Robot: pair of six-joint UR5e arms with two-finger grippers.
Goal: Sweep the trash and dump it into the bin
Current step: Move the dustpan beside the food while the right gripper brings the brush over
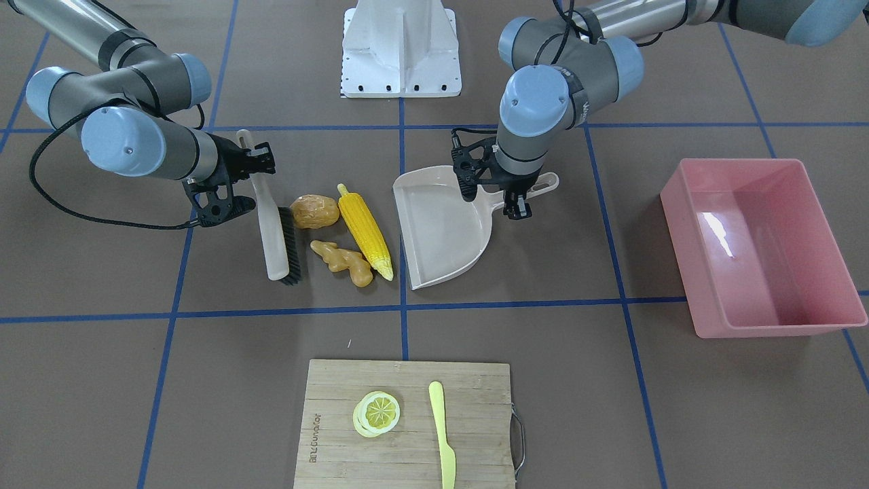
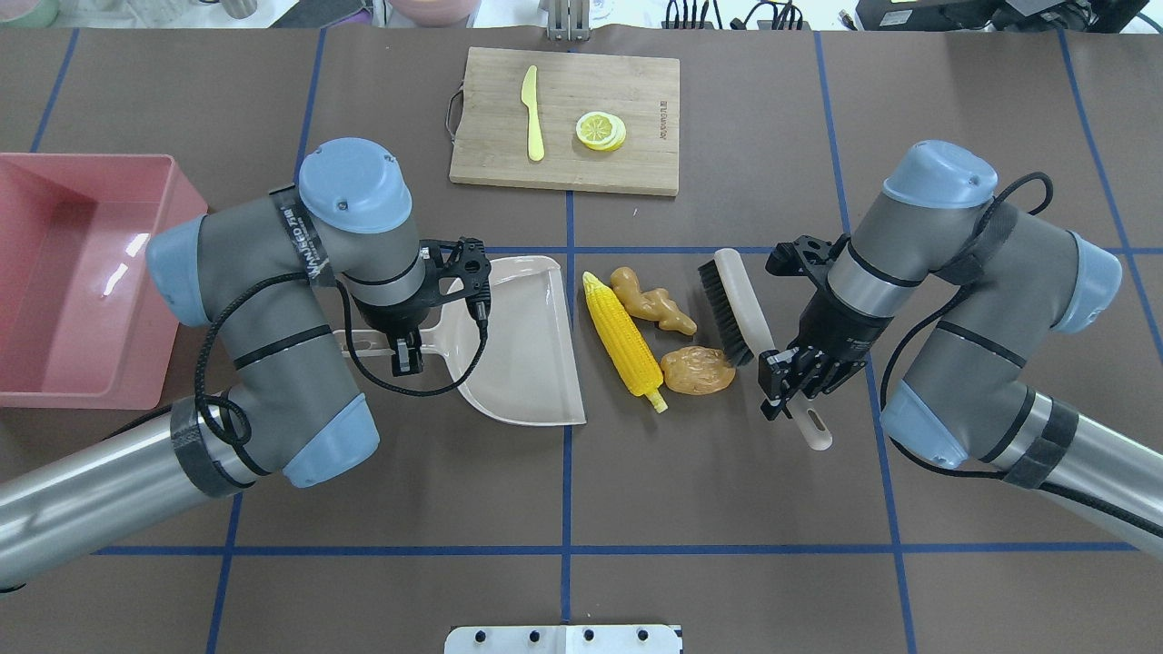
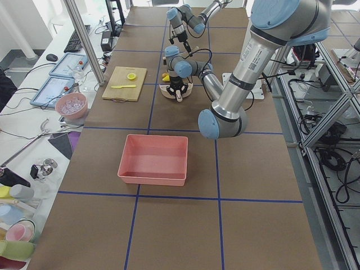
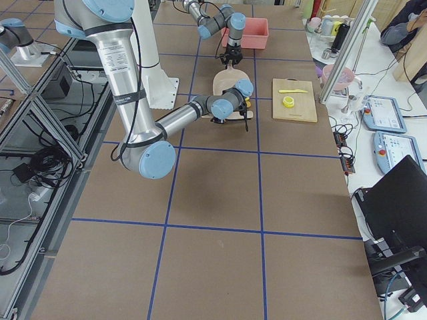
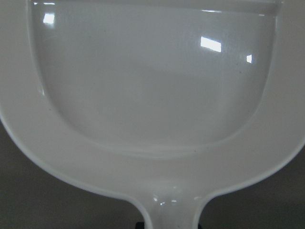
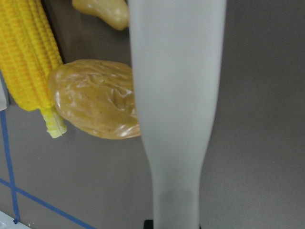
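Note:
The trash lies together on the table: a yellow corn cob (image 1: 365,231) (image 2: 624,343), a brown-orange potato (image 1: 315,211) (image 2: 697,370) and a tan ginger root (image 1: 343,261) (image 2: 650,304). They lie between a beige dustpan (image 1: 441,231) (image 2: 527,345) and a black-bristled brush (image 1: 275,234) (image 2: 740,304). My left gripper (image 1: 519,193) (image 2: 404,350) is shut on the dustpan's handle. My right gripper (image 1: 248,180) (image 2: 795,386) is shut on the brush's handle (image 6: 176,95). The brush touches the potato (image 6: 95,100). The pink bin (image 1: 767,258) (image 2: 82,272) stands empty beyond the dustpan, on my left.
A bamboo cutting board (image 1: 339,421) (image 2: 563,163) with a yellow lemon slice (image 1: 377,412) and a yellow knife (image 1: 442,424) lies at the far side of the table. The white robot base (image 1: 400,47) is on the near side.

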